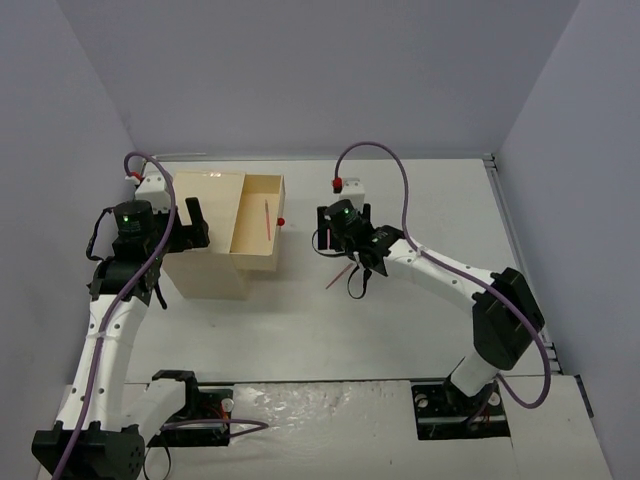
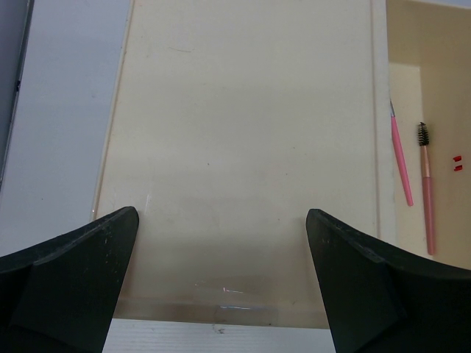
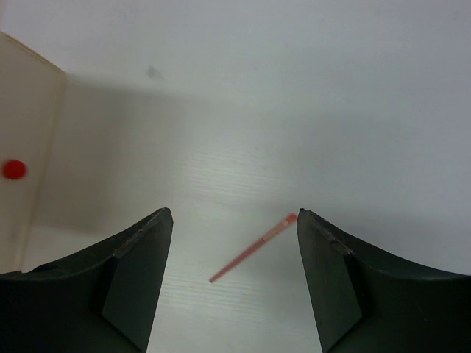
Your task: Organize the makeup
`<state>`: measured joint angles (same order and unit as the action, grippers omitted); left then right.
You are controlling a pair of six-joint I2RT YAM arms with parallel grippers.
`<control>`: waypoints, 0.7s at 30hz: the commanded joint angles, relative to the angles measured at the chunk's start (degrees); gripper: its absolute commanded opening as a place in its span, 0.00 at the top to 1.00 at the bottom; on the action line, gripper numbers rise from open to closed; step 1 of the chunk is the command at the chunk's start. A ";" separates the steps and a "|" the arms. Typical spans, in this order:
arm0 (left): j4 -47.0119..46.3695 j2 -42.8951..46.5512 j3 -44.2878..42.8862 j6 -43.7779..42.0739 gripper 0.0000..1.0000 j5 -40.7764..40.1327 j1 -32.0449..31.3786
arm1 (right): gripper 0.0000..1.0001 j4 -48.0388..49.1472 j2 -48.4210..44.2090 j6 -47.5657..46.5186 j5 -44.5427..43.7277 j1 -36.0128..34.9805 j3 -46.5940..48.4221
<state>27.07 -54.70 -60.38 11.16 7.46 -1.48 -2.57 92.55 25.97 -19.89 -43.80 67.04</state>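
From above, the left arm (image 1: 105, 330) reaches forward to the box (image 1: 205, 270), and the right arm (image 1: 440, 275) bends at the elbow and reaches left over the desk (image 1: 420, 340). The left hand (image 2: 221, 217) hangs spread apart over the box's flat top, a pink pencil (image 2: 401, 158) and brush (image 2: 427, 191) in the tray (image 2: 434, 88) to its right. The right hand (image 3: 232, 220) gapes empty, a red pencil (image 3: 250, 250) lying on the desk inside its gap.

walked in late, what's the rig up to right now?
The right gripper is open above the table, with a loose pink pencil lying flat between its fingers, not gripped. The left gripper is open too, over the lid of the cream box, holding nothing. The box's open compartment holds a second pink pencil and a pink brush.
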 commanded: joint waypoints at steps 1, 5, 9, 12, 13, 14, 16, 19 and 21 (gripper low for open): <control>-3.00 0.64 -1.50 0.97 0.03 0.32 0.16 | 0.36 0.64 1.34 5.88 -5.65 0.38 -2.21; -2.98 0.82 -1.41 0.88 0.03 0.19 0.16 | 0.39 0.81 4.43 8.36 -5.18 0.73 -2.88; -2.90 0.82 -1.41 0.93 0.03 0.18 0.20 | 0.45 1.56 7.98 10.15 -4.07 0.74 -2.88; -2.90 0.76 -1.41 0.88 0.03 0.18 0.22 | 0.51 1.96 9.64 11.51 -3.46 0.82 -3.29; -2.90 0.73 -1.44 0.91 0.03 0.18 0.22 | 0.52 1.96 10.16 11.91 -3.32 0.82 -3.49; -2.90 0.75 -1.49 0.97 0.03 0.20 0.16 | 0.52 1.96 10.67 12.32 -3.40 0.82 -3.70; -2.90 0.75 -1.50 0.97 0.03 0.27 0.16 | 0.54 1.89 11.16 13.20 -4.10 0.82 -4.17; -2.90 0.80 -1.50 0.97 0.03 0.27 0.22 | 0.56 1.96 11.85 14.45 -4.92 0.82 -4.96; -2.97 0.82 -1.50 0.90 0.03 0.27 0.17 | 0.57 1.96 12.32 14.85 -4.98 0.90 -5.30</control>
<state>27.09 -54.70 -60.38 11.18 7.46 -1.48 -2.32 104.86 37.65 -21.89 -43.46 62.07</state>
